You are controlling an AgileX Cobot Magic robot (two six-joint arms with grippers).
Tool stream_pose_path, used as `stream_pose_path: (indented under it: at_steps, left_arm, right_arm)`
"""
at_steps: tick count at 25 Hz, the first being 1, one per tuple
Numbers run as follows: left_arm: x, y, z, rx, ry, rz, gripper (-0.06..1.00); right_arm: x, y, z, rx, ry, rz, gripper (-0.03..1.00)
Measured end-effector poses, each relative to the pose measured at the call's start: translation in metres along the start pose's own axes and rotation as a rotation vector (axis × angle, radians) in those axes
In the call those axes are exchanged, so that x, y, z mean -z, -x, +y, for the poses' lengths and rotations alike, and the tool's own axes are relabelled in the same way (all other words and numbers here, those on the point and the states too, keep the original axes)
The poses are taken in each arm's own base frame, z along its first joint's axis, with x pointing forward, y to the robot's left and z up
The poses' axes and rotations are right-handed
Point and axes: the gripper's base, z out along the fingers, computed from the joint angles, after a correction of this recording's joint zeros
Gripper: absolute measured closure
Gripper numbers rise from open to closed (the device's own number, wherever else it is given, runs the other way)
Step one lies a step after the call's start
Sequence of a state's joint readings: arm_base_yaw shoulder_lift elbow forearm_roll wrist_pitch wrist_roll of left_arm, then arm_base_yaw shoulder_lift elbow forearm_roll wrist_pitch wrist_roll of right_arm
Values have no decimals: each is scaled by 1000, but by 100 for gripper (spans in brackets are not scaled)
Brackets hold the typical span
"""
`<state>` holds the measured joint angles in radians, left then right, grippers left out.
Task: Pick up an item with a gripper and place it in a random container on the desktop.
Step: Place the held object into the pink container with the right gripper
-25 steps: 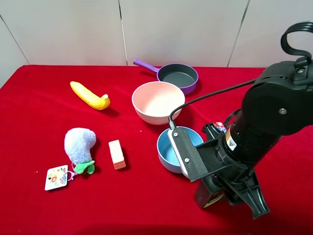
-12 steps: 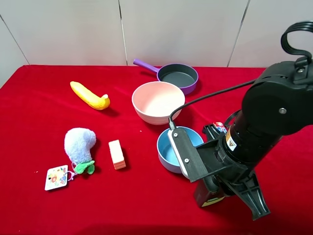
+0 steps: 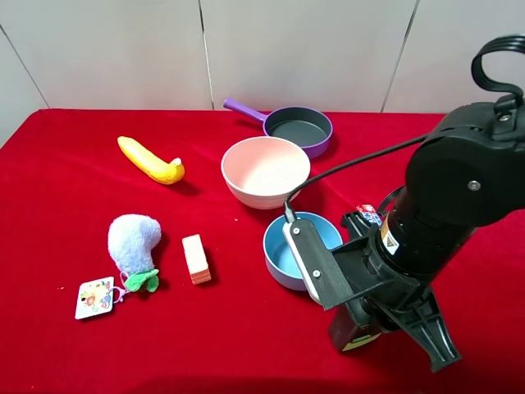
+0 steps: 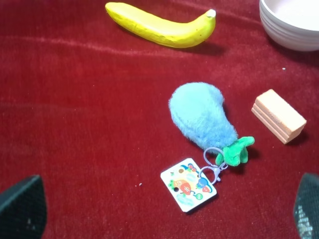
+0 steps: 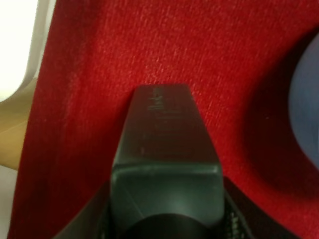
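Note:
The dark grey-green bottle (image 3: 354, 330) stands on the red cloth at the front right, its yellowish label just showing. My right gripper (image 3: 373, 332) is down over it. In the right wrist view the bottle (image 5: 164, 149) fills the middle, and the gripper (image 5: 164, 221) has a black finger pressed against each of its sides. The pale pink ribbed bowl (image 3: 238, 187) stands empty behind the blue bowl, towards the middle. My left gripper (image 4: 163, 206) is open and empty off in front of the plush toy. The left arm does not show in the high view.
A blue bowl (image 3: 277, 246) stands right beside the right arm. A purple pan (image 3: 299, 127) is at the back. A banana (image 3: 150, 160), a blue plush toy (image 3: 133, 242) with a tag (image 3: 95, 297) and an orange block (image 3: 195, 258) lie on the left. The table's front edge is close to the bottle.
My right gripper and the bottle have shifted slightly to the right and towards the front edge. Nothing else has moved.

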<state>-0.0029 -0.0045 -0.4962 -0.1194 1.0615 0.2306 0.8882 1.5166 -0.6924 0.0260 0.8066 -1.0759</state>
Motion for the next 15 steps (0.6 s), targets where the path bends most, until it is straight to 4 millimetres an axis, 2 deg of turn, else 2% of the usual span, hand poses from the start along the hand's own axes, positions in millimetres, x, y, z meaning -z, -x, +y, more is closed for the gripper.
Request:
stream_pose_path:
  at_steps: [9, 15]
  left_arm:
    - [0, 0, 0, 0, 0, 0, -5]
    - [0, 0, 0, 0, 0, 0, -5]
  right_arm:
    - [19, -3, 6, 1, -29, -18, 67]
    - [39, -3, 7, -15, -39, -26, 67]
